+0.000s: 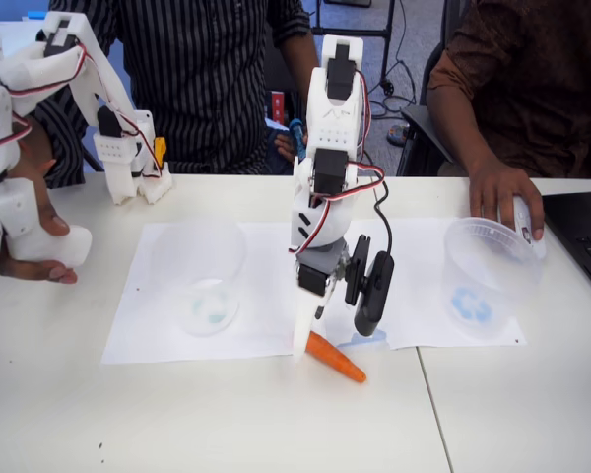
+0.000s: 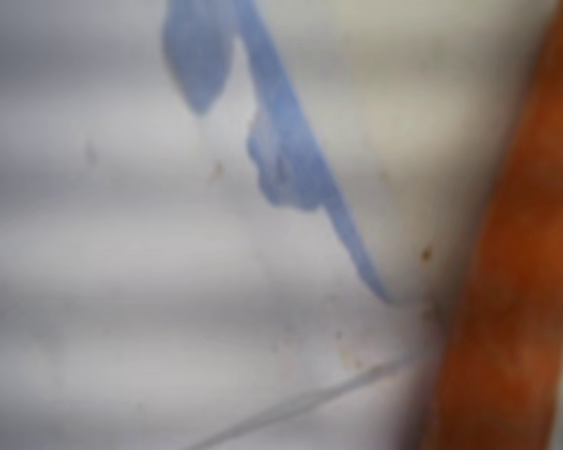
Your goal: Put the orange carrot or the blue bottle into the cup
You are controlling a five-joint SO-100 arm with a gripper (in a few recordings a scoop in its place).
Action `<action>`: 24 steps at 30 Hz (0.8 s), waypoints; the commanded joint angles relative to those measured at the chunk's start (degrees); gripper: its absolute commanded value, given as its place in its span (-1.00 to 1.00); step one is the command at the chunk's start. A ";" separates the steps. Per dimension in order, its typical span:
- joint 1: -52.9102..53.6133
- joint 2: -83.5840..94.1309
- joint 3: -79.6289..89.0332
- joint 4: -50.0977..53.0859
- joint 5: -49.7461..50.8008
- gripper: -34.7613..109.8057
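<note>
Down at the table, the white gripper [image 1: 308, 340] stands with its fingertips right at the thick end of the carrot [image 1: 337, 359]. One white finger [image 1: 302, 335] touches the table just left of the carrot in the fixed view; whether the jaws are apart or closed on the carrot, I cannot tell. The carrot lies flat on the table [image 1: 227, 414], with its thin end pointing away from the gripper to the lower right, just below the edge of the white paper sheets [image 1: 138, 325]. In the wrist view the carrot [image 2: 507, 281] is a blurred orange band along the right side, next to a blue mark [image 2: 281, 159] on white paper. The cup [image 1: 201, 276] with the pale teal spot stands upright on the paper to the left of the gripper, well apart from it. Another clear cup [image 1: 488, 274], with a blue symbol, stands to the right of the gripper, near a person's hand [image 1: 507, 197].
</note>
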 commanded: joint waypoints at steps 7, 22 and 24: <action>1.41 0.97 -3.78 -1.67 0.09 0.15; 1.41 -0.26 -4.04 -2.90 0.09 0.15; 1.49 -0.26 -4.39 -2.90 0.09 0.15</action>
